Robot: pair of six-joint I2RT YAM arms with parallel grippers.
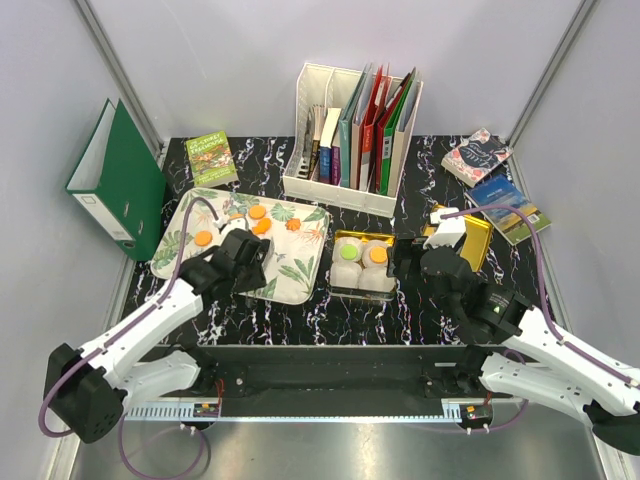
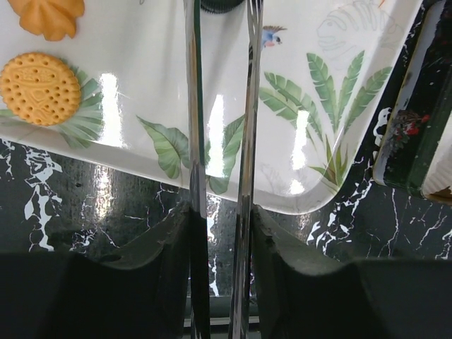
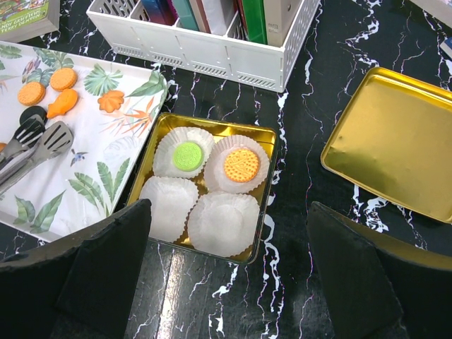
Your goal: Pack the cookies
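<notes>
Bench [image 1: 320, 315]: The dark marbled top carries tray, tin and lid, with packing under way and, by the look of it, about half done.
Tray [image 1: 300, 262]: The leaf-print tray on the left holds the unpacked stock, at least four orange cookies [image 3: 63, 78] and one black cookie [image 3: 32, 114].
Lid [image 3: 395, 148]: The gold lid lies off, to the right of the tin and apart from it, so closing is not yet done.
Tin [image 3: 219, 127]: It stands open just beside the tray's right edge, lined with four paper cups.
Right claw [image 3: 227, 212]: Its fingers stand wide apart with nothing held, hovering at the tin's right side.
Left claw [image 2: 220, 233]: It is clamped on the tongs' handles, above the tray's near edge.
Tongs [image 3: 42, 145]: The tips flank the black cookie, which looks like the next one to go; whether they pinch it yet cannot be told.
Cups [image 3: 224, 222]: The two far cups are filled and the two near ones are empty.
Green cookie [image 3: 188, 155]: It is packed in the far-left cup.
Orange cookie [image 3: 241, 164]: It is packed in the far-right cup, beside the green one.
Left to do: The near cups likely need filling from the tray, and then the lid goes on.
</notes>
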